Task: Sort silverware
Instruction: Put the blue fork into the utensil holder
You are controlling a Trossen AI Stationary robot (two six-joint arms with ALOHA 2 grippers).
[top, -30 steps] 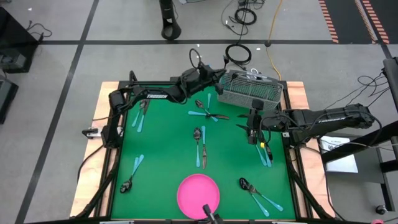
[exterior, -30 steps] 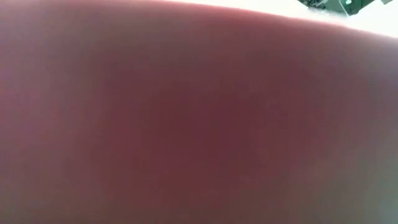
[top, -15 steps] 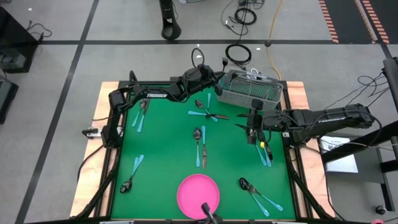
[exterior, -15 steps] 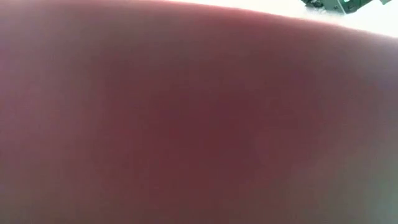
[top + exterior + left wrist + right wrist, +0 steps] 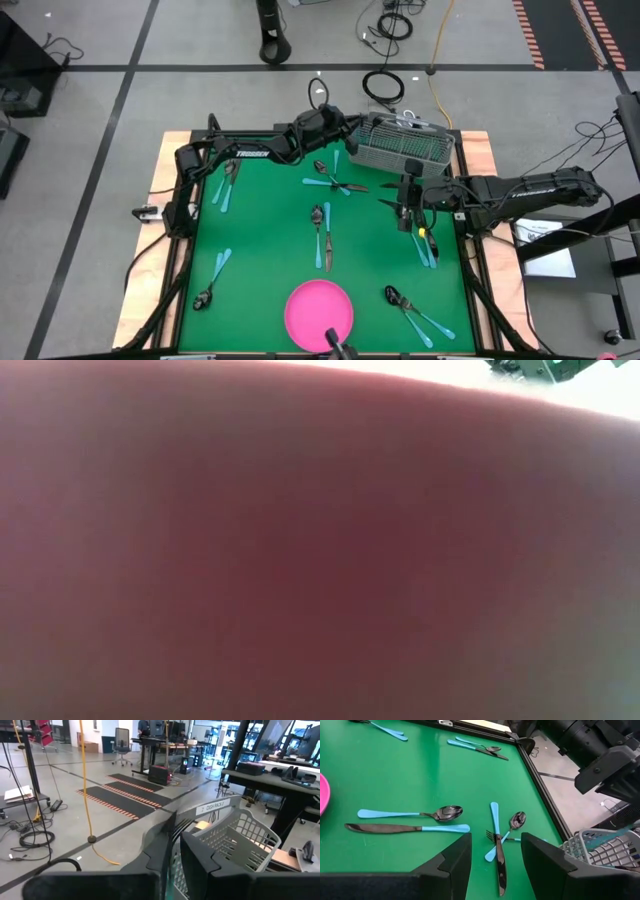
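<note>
Silverware with light-blue handles lies scattered on the green mat: a crossed fork, knife and spoon, a spoon and knife, and pairs near the left and right edges. My left gripper is at the far edge beside the grey mesh basket, opening slightly. My right gripper hovers open over the mat's right half, facing the crossed pieces and touching nothing. My left gripper has a narrow gap between its two fingers. The fingertips are lifted clear, beside the basket's near wall.
A round pink plate sits at the near edge and fills the low view. More utensils lie at the near left and near right. Cables lie on the floor beyond the table.
My left gripper has begun to open. The right arm and the utensils on the mat have stayed where they were.
</note>
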